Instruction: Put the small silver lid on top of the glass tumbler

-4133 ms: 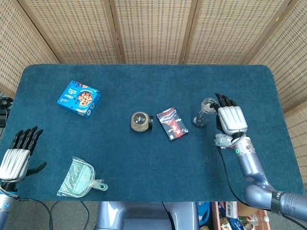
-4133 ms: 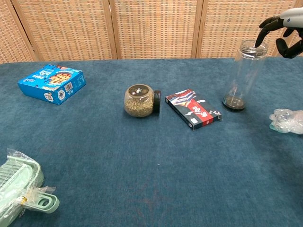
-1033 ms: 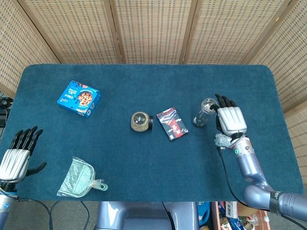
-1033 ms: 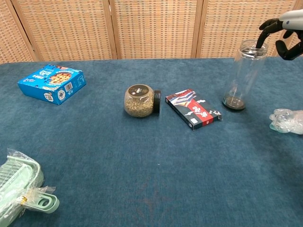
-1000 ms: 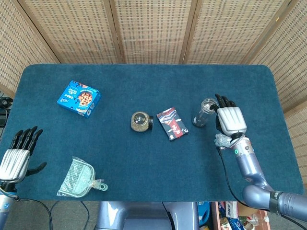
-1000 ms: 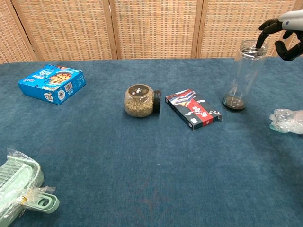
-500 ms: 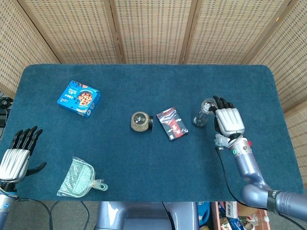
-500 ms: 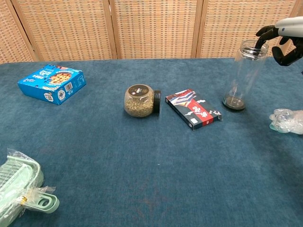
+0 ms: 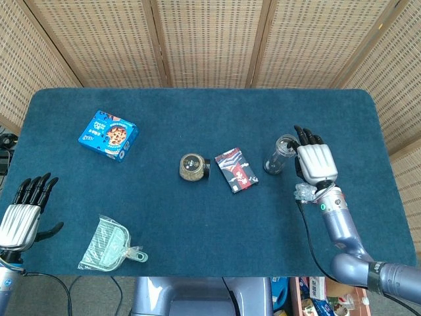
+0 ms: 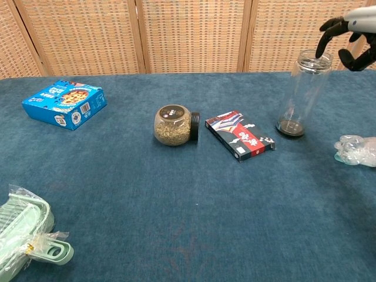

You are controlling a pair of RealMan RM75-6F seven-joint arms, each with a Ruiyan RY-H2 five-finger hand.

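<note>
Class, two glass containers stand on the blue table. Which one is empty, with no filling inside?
The tall glass tumbler by the right hand is the empty one: clear right through to its dark base. The squat round jar mid-table is packed with pale filling.

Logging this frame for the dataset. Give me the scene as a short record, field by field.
surface: blue cloth table
target: glass tumbler, upright, right of centre
lid: small silver lid cannot be made out
right hand: right hand beside and above the tumbler rim, dark fingertips at the rim
left hand: left hand at the near left edge, fingers apart, holding nothing
other items: blue box; seed jar on its side; red-black packet; green dustpan; crumpled plastic
</note>
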